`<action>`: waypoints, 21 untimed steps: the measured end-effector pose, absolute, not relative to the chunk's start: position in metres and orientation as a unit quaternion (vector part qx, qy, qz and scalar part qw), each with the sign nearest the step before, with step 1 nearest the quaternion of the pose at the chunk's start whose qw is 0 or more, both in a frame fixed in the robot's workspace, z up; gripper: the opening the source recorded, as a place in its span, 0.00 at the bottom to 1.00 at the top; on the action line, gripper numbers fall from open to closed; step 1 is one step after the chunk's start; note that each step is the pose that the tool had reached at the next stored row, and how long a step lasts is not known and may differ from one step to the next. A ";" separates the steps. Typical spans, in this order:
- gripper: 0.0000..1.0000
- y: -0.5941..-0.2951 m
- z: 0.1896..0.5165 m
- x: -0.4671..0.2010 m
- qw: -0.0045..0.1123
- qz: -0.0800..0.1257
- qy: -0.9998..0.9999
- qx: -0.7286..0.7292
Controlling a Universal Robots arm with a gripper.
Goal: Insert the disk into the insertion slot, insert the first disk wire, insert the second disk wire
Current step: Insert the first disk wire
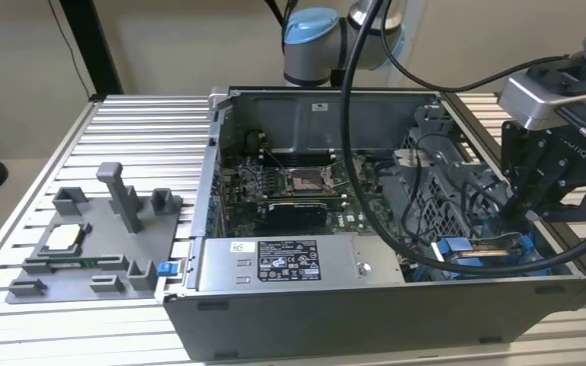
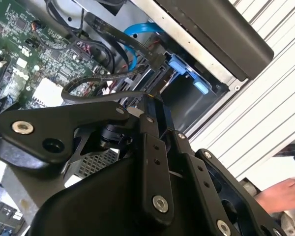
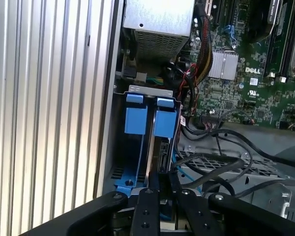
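The insertion slot [image 3: 150, 89] is a grey metal bay with blue tabs in the computer case's corner, also at the exterior view's right [image 1: 542, 267]. The disk [image 3: 158, 147] sits in it edge-on in its blue carrier, and shows as a brownish strip [image 1: 494, 247]. My gripper [image 3: 161, 180] hangs over the disk's end opposite the blue tabs, fingers drawn close together on a black wire's plug. That black disk wire [image 3: 211, 164] loops away over the perforated cage. A blue wire [image 2: 132, 39] curves toward the bay. From outside, the gripper [image 1: 517, 223] reaches down into the case.
A grey power-supply box [image 1: 283, 263] lies along the case's front wall, the green motherboard [image 1: 293, 191] behind it. The grey perforated cage [image 1: 445, 179] adjoins the bay. A grey fixture [image 1: 94, 244] stands on the slatted table [image 1: 130, 122]. A person's hand [image 2: 280, 194] rests outside the case.
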State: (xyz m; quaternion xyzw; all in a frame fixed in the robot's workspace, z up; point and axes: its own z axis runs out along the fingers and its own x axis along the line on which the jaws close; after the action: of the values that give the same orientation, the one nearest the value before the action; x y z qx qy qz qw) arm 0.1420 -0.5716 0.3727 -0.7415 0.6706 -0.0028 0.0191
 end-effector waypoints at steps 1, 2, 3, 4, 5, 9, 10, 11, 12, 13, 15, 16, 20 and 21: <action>0.00 -0.572 0.373 0.142 0.019 -0.003 0.671 -0.742; 0.00 -0.572 0.373 0.142 0.019 -0.003 0.671 -0.741; 0.00 -0.572 0.373 0.142 0.019 -0.003 0.671 -0.741; 0.00 -0.572 0.373 0.142 0.019 -0.003 0.671 -0.742; 0.00 -0.572 0.373 0.142 0.019 -0.003 0.671 -0.742; 0.00 -0.572 0.373 0.143 0.019 -0.003 0.671 -0.742; 0.00 -0.572 0.372 0.143 0.019 -0.003 0.671 -0.742; 0.00 -0.572 0.372 0.143 0.019 -0.003 0.671 -0.741; 0.00 -0.572 0.371 0.144 0.019 -0.003 0.671 -0.741; 0.00 -0.572 0.371 0.144 0.019 -0.003 0.674 -0.739; 0.00 -0.572 0.370 0.144 0.019 -0.003 0.684 -0.729; 0.00 -0.572 0.369 0.144 0.019 -0.003 0.690 -0.724; 0.00 -0.572 0.365 0.144 0.018 -0.003 0.709 -0.705; 0.00 -0.572 0.364 0.144 0.018 -0.003 0.713 -0.701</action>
State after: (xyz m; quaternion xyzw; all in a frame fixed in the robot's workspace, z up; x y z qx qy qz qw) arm 0.1441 -0.5719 0.3643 -0.7012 0.7127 -0.0026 0.0177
